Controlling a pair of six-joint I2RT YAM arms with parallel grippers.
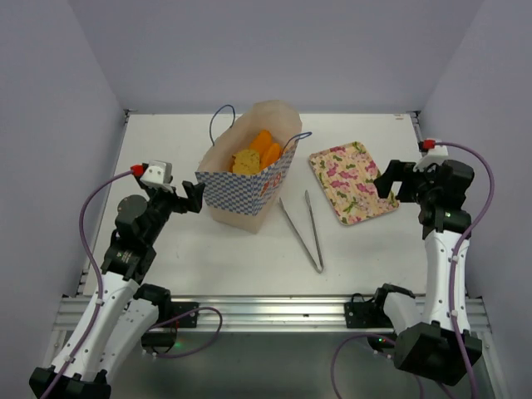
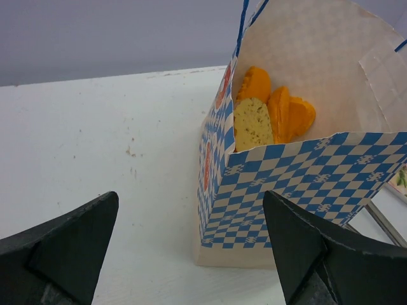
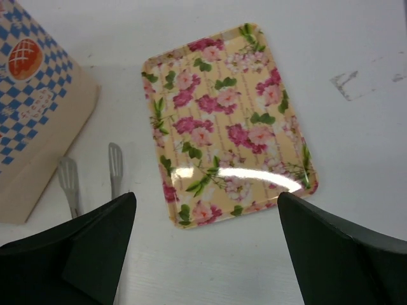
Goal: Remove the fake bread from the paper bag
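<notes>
The left gripper (image 1: 194, 196), jaws released wide, hangs beside the paper bag (image 1: 249, 187), which stands open mid-desk (image 1: 191, 249), cream with a blue-checked band. Glossy golden-orange fake bread (image 1: 259, 151) sits inside it. Over the floral tray (image 1: 353, 181), the right gripper (image 1: 387, 184) has jaws released too.

matt paper bag (image 1: 246, 179), glossy floral tray (image 3: 231, 124), shiny metal tongs (image 1: 302, 229).

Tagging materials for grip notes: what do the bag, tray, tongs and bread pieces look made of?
The paper bag: thin matte printed paper, with creased walls. The tray: hard, glossy, likely plastic or melamine; a glare streak crosses its floral print. The tongs: silvery, apparently metal. The fake bread: smooth orange pieces, probably plastic; one pale face looks porous.
</notes>
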